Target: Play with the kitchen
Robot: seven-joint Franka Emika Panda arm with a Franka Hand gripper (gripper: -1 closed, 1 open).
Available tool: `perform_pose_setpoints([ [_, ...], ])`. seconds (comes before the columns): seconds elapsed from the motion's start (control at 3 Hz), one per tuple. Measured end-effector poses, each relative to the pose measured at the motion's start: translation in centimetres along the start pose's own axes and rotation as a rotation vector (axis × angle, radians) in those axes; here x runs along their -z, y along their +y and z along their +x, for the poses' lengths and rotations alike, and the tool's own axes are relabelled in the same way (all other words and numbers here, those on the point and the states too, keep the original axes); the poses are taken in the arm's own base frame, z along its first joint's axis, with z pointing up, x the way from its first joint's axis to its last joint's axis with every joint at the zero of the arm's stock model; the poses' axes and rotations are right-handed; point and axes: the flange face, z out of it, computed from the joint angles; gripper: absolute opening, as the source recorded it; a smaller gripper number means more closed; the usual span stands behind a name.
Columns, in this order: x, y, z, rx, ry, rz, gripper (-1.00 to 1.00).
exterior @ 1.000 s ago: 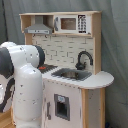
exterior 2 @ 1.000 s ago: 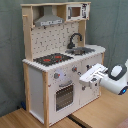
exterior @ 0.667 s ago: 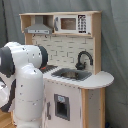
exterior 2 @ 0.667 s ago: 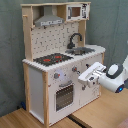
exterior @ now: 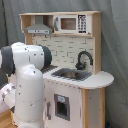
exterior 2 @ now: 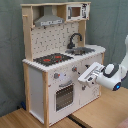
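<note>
The kitchen (exterior 2: 37,85) is a tall toy of pale wood and white panels, seen in both exterior views. It has a black-red hob (exterior 2: 52,59), a black faucet (exterior 2: 75,40) over the sink (exterior 2: 84,50), an oven door (exterior 2: 64,96), a brick-tile patterned back and a grey hood (exterior 2: 49,21). In the second exterior view my gripper (exterior 2: 84,81) points at the white front panel right of the oven door, close to it or touching it. In the first exterior view the kitchen (exterior: 92,95), its faucet (exterior: 83,60) and sink (exterior: 71,75) show, but my white arm (exterior: 27,85) hides the hob and the gripper.
A toy microwave (exterior: 67,23) sits in the upper shelf beside the hood (exterior: 39,27). The kitchen stands on a wooden table (exterior 2: 100,112) before a grey-green curtain (exterior 2: 10,50). My arm reaches in from the second exterior view's right.
In the second exterior view the gripper has moved a little left, closer to the kitchen's front panel. The arm has shifted slightly in the first exterior view.
</note>
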Motion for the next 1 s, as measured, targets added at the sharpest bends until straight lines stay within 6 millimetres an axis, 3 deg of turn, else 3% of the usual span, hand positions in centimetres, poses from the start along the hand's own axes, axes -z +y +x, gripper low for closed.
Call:
perform_pose_setpoints([
  [1.0, -2.1, 0.6, -0.2, -0.006, 0.130, -0.128, 1.00],
])
